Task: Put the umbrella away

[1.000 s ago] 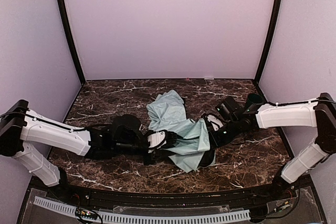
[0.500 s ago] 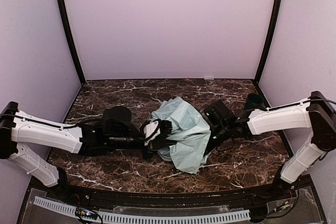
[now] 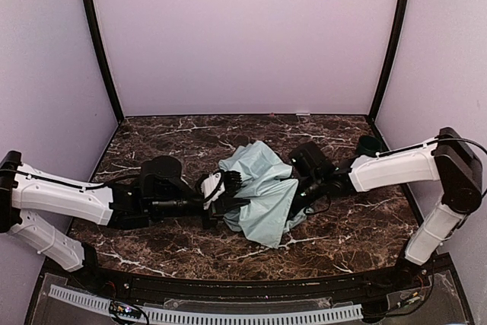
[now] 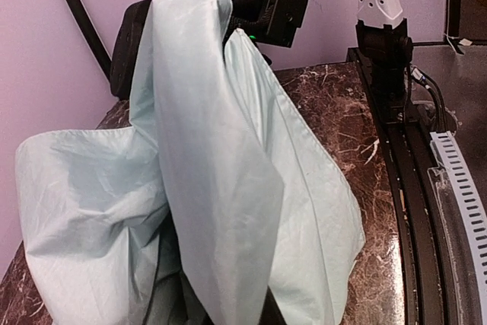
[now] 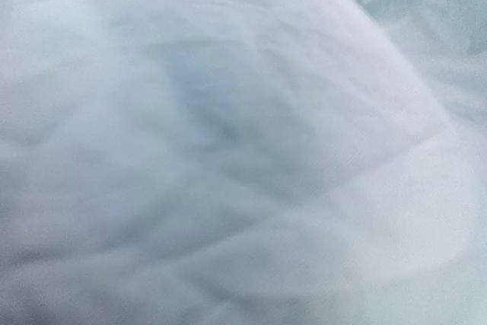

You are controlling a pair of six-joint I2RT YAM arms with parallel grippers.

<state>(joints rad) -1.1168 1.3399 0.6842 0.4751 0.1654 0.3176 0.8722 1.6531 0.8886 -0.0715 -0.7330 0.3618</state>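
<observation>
With my left claw [image 3: 230, 183] shut at the pale mint-green fabric folding umbrella's [image 3: 262, 192] edge and my right claw [image 3: 299, 190] smothered, width untellable, I risk tearing loose canopy by pulling blind.

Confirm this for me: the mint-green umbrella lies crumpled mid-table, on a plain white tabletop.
Not white: the tabletop is dark brown marble with pale veins, as the top external view shows. The mint-green umbrella does lie crumpled mid-table.
</observation>
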